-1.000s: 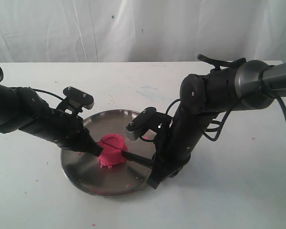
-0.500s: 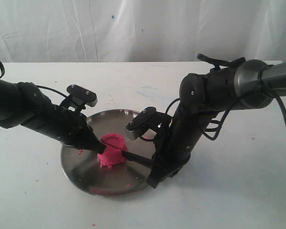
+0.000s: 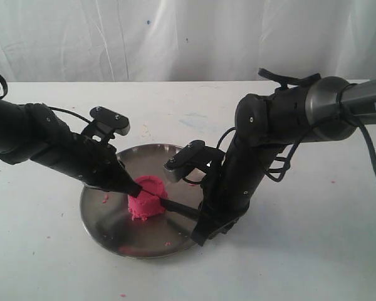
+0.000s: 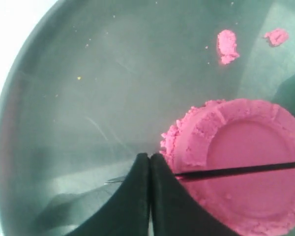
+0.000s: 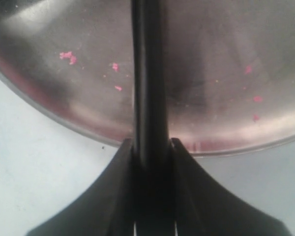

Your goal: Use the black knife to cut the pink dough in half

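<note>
The pink dough [image 3: 144, 202] sits as one mound in the middle of the round steel plate [image 3: 100, 219]. In the left wrist view the black knife [image 4: 236, 170] lies as a thin line across the dough's [image 4: 246, 142] flat top. The knife's tip pokes out past my left gripper [image 4: 150, 157], which is shut and rests over the blade at the dough's edge. My right gripper [image 5: 151, 147] is shut on the black knife's handle [image 5: 147, 88] at the plate's near-right rim. In the exterior view the left gripper [image 3: 136, 189] touches the mound from the left and the knife [image 3: 178, 209] enters from the right.
Small pink scraps [image 4: 227, 45] and crumbs [image 5: 66, 55] lie on the plate [image 4: 88, 73]. A few crumbs dot the white table [image 3: 301, 251] around it. A white curtain hangs behind the table.
My left gripper has slid right and a little farther back, from the dough's left side onto its top edge. The right arm and knife have barely moved.
</note>
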You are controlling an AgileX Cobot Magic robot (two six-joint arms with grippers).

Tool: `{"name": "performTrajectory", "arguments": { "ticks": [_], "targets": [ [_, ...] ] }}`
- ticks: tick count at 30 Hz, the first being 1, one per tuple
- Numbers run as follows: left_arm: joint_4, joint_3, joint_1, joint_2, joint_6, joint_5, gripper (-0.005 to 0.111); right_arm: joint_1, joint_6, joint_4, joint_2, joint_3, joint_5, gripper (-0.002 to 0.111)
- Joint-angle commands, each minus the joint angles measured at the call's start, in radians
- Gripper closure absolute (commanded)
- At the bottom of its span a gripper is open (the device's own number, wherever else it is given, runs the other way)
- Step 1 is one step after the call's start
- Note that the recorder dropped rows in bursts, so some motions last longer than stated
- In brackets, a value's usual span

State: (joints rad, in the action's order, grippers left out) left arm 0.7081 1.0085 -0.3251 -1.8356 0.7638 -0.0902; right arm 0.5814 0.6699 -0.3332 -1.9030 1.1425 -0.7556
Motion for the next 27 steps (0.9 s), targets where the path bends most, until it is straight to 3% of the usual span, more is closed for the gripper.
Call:
{"name": "performTrajectory", "arguments": {
  "ticks": [1,27],
  "targets": [
    [0.012,0.004,0.002,-0.053,-0.006,-0.011,0.107,-0.001,-0.001,-0.008,-0.013,-0.002,-0.011,0.108],
    [0.012,0.004,0.002,-0.109,-0.006,-0.037,0.107,-0.001,0.005,-0.008,-0.028,-0.002,-0.05,0.108]
  ]
}}
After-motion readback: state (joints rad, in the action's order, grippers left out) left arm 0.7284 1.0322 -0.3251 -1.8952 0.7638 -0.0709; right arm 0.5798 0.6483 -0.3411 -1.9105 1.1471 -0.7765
